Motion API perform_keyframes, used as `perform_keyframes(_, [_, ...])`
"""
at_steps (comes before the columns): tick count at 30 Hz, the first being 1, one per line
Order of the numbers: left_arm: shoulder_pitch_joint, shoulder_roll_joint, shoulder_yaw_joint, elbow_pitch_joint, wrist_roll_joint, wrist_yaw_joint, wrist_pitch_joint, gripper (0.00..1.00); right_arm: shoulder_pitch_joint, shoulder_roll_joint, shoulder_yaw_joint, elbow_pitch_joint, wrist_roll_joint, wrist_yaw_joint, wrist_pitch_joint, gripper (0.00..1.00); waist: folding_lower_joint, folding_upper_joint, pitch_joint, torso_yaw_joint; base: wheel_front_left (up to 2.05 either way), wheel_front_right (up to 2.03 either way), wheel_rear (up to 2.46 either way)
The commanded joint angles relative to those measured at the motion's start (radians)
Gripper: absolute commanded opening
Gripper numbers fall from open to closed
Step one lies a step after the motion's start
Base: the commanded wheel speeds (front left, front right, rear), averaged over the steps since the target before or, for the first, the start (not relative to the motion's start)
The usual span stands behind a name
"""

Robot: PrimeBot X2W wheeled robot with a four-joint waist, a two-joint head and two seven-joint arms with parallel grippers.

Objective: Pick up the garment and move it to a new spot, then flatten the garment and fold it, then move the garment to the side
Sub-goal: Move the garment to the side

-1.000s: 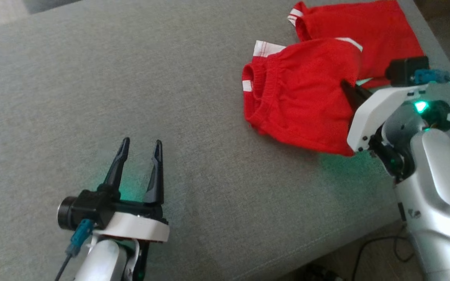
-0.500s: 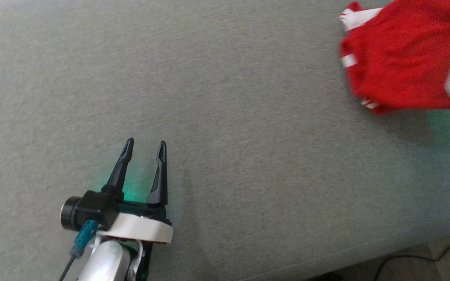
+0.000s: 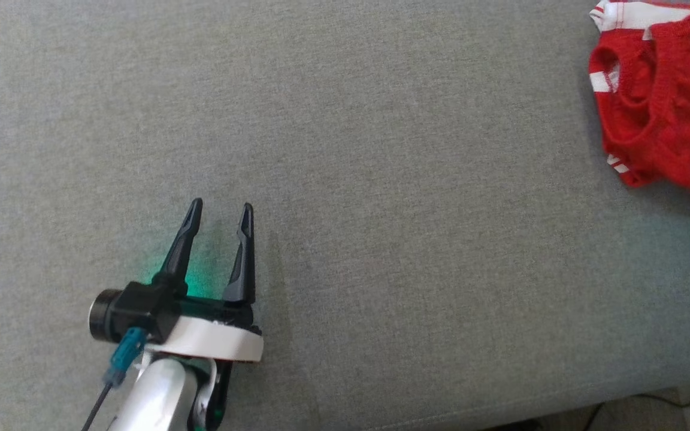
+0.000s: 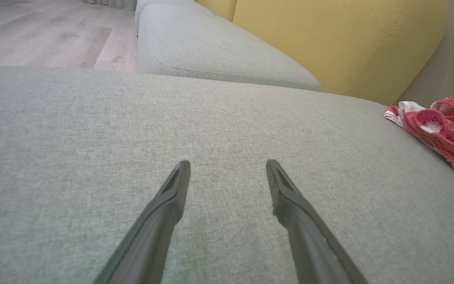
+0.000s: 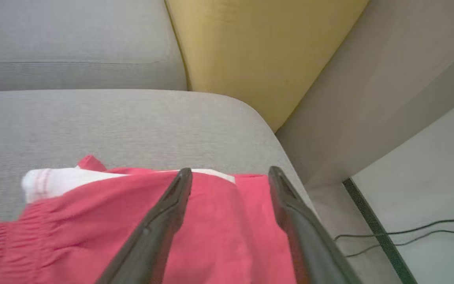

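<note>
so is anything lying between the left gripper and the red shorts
Nothing visible does. Bare grey sofa cushion runs from the open left gripper across to the red shorts, which lie off to the robot's right near the cushion's end.

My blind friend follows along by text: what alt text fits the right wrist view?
Two dark fingers, spread apart, point over a red garment with white trim lying near the corner of a grey sofa cushion. A yellow cushion stands behind; cables trail at the right.
</note>
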Motion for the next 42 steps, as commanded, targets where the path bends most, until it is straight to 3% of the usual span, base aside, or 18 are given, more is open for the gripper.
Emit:
perform_keyframes(1, [-0.019, 0.015, 0.020, -0.028, 0.004, 0.007, 0.001, 1.00, -0.031, 0.005, 0.019, -0.028, -0.007, 0.007, -0.022, 1.00, -0.0001, 0.0000, -0.009, -0.004, 0.00, 0.00, 0.00])
perform_keyframes(9, [-0.028, 0.016, 0.037, -0.010, -0.015, 0.013, -0.009, 1.00, -0.055, 0.066, 0.117, -0.080, 0.008, 0.007, -0.111, 1.00, -0.0001, 0.0000, -0.085, 0.004, 0.00, 0.00, 0.00])
perform_keyframes(16, [-0.022, 0.008, 0.084, 0.051, -0.066, 0.020, -0.036, 1.00, 0.014, 0.148, 0.180, -0.155, 0.032, 0.007, -0.193, 1.00, -0.0001, 0.0000, -0.216, 0.065, 0.00, 0.00, 0.00])
perform_keyframes(28, [0.088, -0.002, 0.138, 0.146, -0.120, 0.053, -0.062, 1.00, 0.397, 0.309, 0.141, -0.277, -0.002, 0.007, -0.344, 1.00, -0.0001, 0.0000, -0.381, 0.202, 0.00, 0.00, 0.00])
perform_keyframes(32, [0.122, -0.002, 0.123, 0.162, -0.123, 0.050, -0.053, 1.00, 0.551, 0.324, 0.126, -0.345, -0.020, 0.007, -0.395, 1.00, -0.0001, 0.0000, -0.409, 0.237, 0.00, 0.00, 0.00])
perform_keyframes(42, [0.152, -0.008, 0.079, 0.156, -0.127, 0.033, -0.023, 1.00, 0.791, 0.326, 0.200, -0.458, 0.118, 0.007, -0.445, 1.00, -0.0001, 0.0000, -0.430, 0.249, 0.00, 0.00, 0.00])
